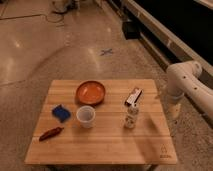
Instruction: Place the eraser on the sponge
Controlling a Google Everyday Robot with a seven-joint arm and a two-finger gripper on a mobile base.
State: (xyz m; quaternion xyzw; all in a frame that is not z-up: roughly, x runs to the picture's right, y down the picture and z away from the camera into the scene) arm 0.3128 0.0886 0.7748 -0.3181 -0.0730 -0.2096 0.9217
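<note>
While the white arm (183,76) stands off the right-hand edge of the counter (150,146), the gripper (173,111) hangs at its lower end, pointing downward just beside that edge and level with the middle of the counter. It is clear of every item on the surface. Whether the gripper is open, closed or gripping anything cannot be told from this view.

Item positions on the counter:

- The eraser (133,96) lies flat on the right half, set on a diagonal, to the right of the orange bowl (91,92) and just behind the small white bottle (131,117). The bottle stands upright.
- The sponge (61,113) lies on the left half, ahead and to the left of the bowl.
- A white cup (86,116) stands upright just to the right of the sponge and just in front of the bowl.
- A reddish-brown elongated object (51,133) lies near the front left corner, in front of the sponge.

The eraser and the sponge are well apart, with the bowl and the cup between them. Nothing rests on the sponge.

A blue cross mark (106,51) is visible on the floor behind the counter.
</note>
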